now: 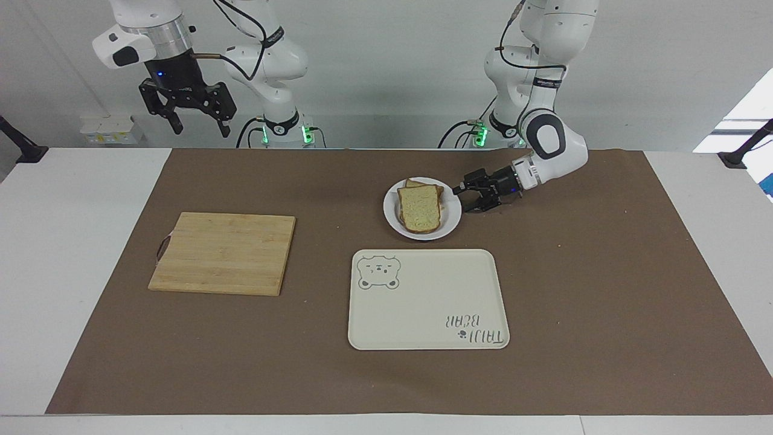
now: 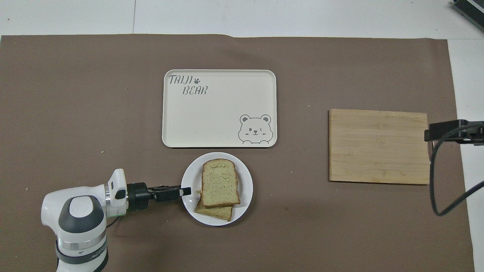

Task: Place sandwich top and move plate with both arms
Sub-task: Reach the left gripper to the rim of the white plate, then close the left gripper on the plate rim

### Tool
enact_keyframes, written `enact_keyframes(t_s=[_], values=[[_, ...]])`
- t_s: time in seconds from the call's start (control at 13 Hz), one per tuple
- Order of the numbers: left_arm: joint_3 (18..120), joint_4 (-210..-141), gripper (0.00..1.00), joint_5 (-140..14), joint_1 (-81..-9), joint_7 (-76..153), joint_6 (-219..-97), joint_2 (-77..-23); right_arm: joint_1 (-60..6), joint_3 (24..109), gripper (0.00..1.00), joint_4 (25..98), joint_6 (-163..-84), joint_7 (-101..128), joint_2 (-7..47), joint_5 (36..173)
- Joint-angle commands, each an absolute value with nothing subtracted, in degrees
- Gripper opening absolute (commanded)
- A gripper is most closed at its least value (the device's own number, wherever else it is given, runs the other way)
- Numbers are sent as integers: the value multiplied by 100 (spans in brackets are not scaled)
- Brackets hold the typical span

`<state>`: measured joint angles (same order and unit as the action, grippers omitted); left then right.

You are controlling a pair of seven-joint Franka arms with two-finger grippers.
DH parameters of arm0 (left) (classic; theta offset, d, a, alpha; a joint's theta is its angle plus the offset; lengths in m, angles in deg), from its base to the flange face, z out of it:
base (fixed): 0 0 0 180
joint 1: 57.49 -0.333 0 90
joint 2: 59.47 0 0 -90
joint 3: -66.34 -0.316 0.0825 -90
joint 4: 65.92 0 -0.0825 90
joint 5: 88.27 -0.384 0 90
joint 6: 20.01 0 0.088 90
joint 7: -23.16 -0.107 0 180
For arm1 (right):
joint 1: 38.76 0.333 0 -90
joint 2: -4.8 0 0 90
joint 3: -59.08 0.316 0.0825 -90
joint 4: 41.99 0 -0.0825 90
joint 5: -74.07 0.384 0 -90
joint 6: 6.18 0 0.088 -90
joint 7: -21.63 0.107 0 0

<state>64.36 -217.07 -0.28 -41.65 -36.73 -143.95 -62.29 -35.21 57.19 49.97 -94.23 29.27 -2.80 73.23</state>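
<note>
The small white plate [image 1: 450, 221] sits on the brown mat, nearer to the robots than the tray. The sandwich top [image 1: 418, 208], a plain pale slice with brown crust, lies on a lower slice on the plate. In the overhead view the sandwich top [image 2: 220, 183] covers most of the lower slice [image 2: 213, 212] on the plate [image 2: 246, 189]. My left gripper [image 1: 470, 198] is low and open at the plate's rim, on the side toward the left arm's end; its tip reaches over the rim in the overhead view [image 2: 184, 192]. My right gripper [image 1: 196, 118] is open, empty and waits high up.
A cream tray with a bear drawing [image 1: 423, 302] lies just beside the plate, farther from the robots. A bamboo cutting board [image 1: 223, 254] lies toward the right arm's end. A few crumbs dot the mat. The right gripper shows at the overhead view's edge [image 2: 438, 133].
</note>
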Motion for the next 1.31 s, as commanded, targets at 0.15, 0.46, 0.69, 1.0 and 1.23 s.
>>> enact_keyframes(t_s=[0.15,0.46,0.69,1.0,1.23], values=[[6361,-21920,78,217,-3912,-3775,-14631,-6211,-3594,5732,100,4977,-9372,2884,-320,7433],[6361,-21991,18,217,-3921,-3749,-14639,-6202,-3594,5732,100,4977,-9372,2884,-320,7433],[6361,-21999,0,217,-3983,-3714,-14613,-6211,-3594,5741,100,4986,-9372,2884,-320,7433],[6344,-21982,0,217,-4097,-3547,-14613,-6185,-3594,5732,100,4986,-9381,2884,-320,7433],[6344,-21956,0,217,-4097,-3591,-14578,-6193,-3594,5732,100,4977,-9372,2884,-320,7433]])
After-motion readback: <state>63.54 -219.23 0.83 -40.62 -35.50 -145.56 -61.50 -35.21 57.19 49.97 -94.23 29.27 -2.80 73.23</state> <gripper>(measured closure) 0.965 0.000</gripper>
